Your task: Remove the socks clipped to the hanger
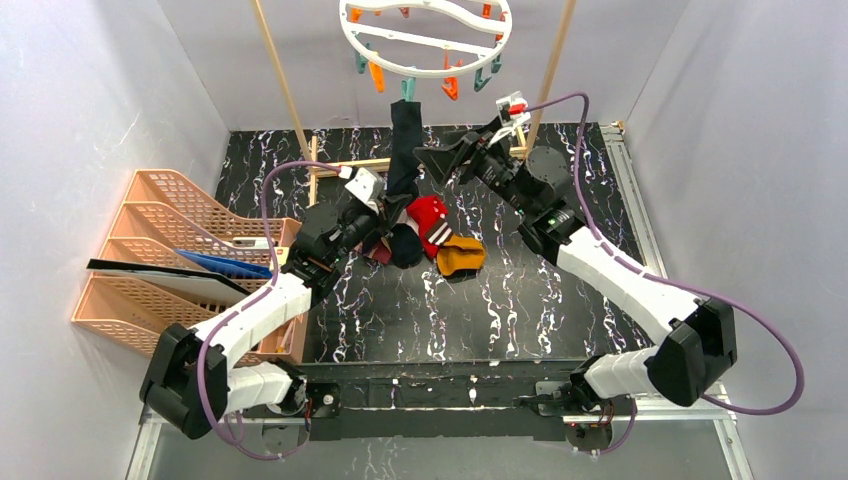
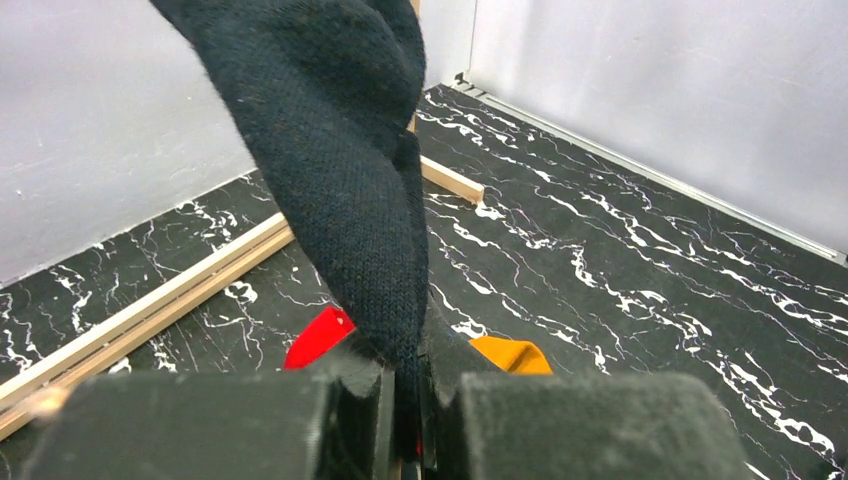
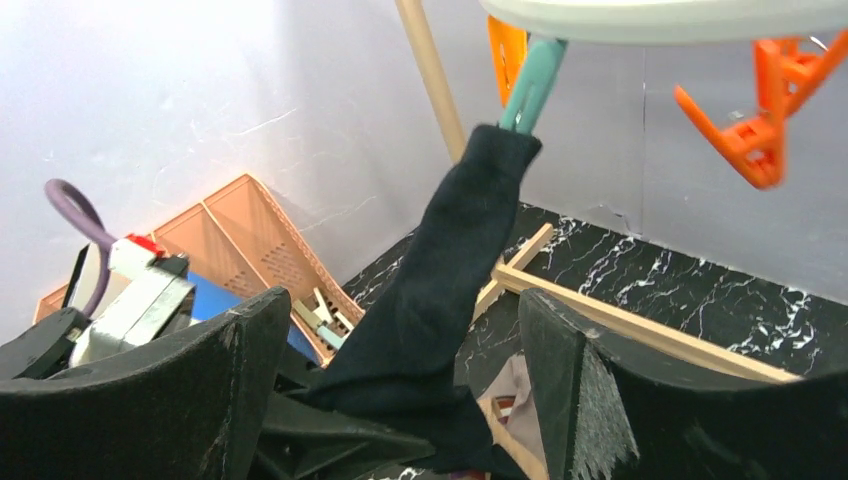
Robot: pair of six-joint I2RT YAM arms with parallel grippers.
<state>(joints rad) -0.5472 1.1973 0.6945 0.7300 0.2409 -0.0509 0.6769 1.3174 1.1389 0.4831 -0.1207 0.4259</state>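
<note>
A black sock (image 1: 404, 145) hangs from a teal clothespin (image 1: 408, 90) on the round white hanger (image 1: 425, 40) at the top. My left gripper (image 1: 385, 205) is shut on the sock's lower end; the left wrist view shows the sock (image 2: 350, 170) pinched between the fingers (image 2: 350, 400). My right gripper (image 1: 440, 160) is open just right of the sock; in its view the sock (image 3: 440, 270) and its teal pin (image 3: 530, 85) stand between the spread fingers (image 3: 570, 370). Red (image 1: 428, 220), mustard (image 1: 460, 256) and dark socks (image 1: 400, 245) lie on the floor.
Wooden rack poles (image 1: 280, 75) and base bars (image 1: 340, 168) surround the hanger. Orange stacked trays (image 1: 170, 250) with a blue folder stand at the left. Orange empty pins (image 3: 750, 140) dangle from the ring. White walls close in on all sides.
</note>
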